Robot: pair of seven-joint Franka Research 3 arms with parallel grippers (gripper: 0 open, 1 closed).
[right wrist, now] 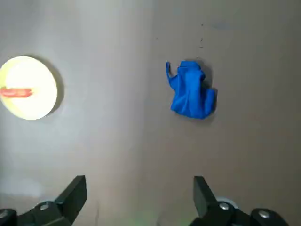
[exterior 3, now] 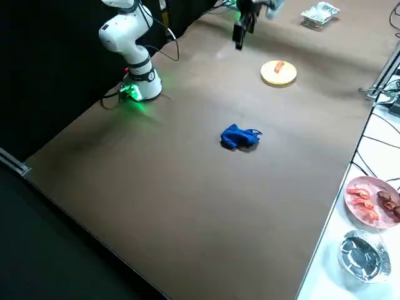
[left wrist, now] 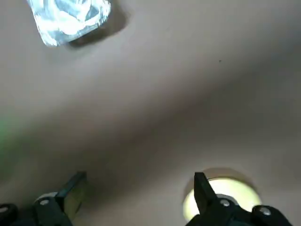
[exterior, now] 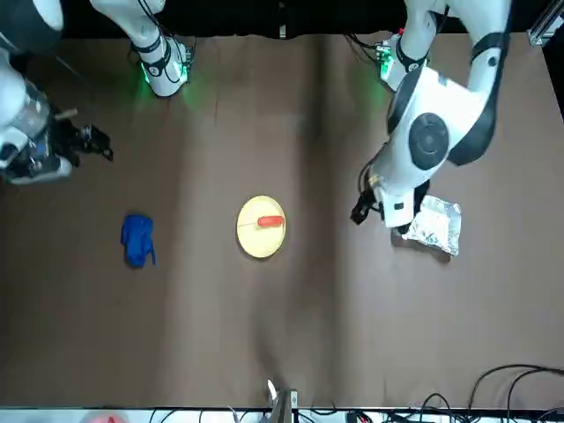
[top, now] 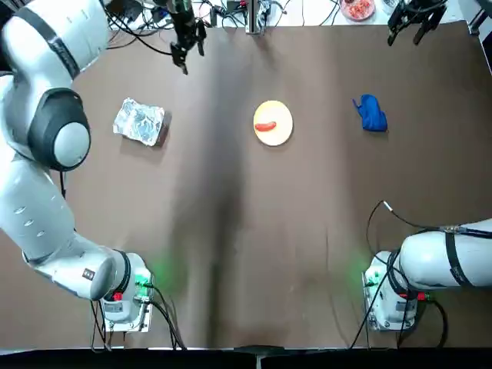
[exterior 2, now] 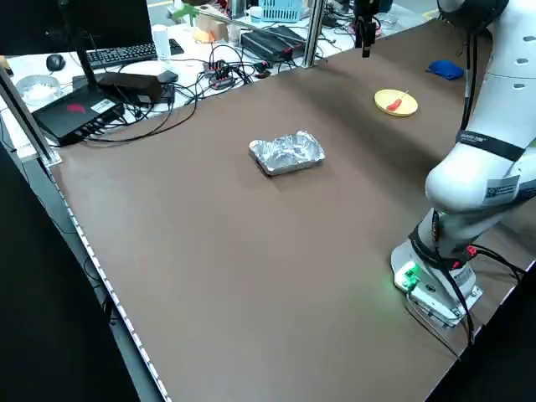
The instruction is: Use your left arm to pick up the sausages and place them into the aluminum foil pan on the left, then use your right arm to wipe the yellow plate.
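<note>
Sausage, top view: one red-orange sausage (top: 265, 126) lies on one yellow plate (top: 273, 123), just right of centre; small and light, I'd say, springy and perhaps slippery, best pinched gently across its middle.
Left hand, top view: the left hand (top: 192, 55) hangs at the upper left, away from the sausage.
Foil pan, front view: one crinkled foil pan (exterior: 436, 226) sits right of centre; thin stuff, likely to dent or slide if knocked.
Right hand, front view: the right hand (exterior: 104, 144) waits at the left, above the surface (exterior: 203, 335).
Plate, left side view: upper right, likely stiff and light; it could skid under wiping.
Blue cloth, right side view: one, bunched near the centre (exterior 3: 239, 137); soft, easily gripped by a raised fold. One pink plate (exterior 3: 356, 215) and one foil bowl (exterior 3: 364, 256) stand lower right.
Left fingers, left wrist view: spread, holding nothing.
Right fingers, right wrist view: parted and empty; two hands altogether, both released.
</note>
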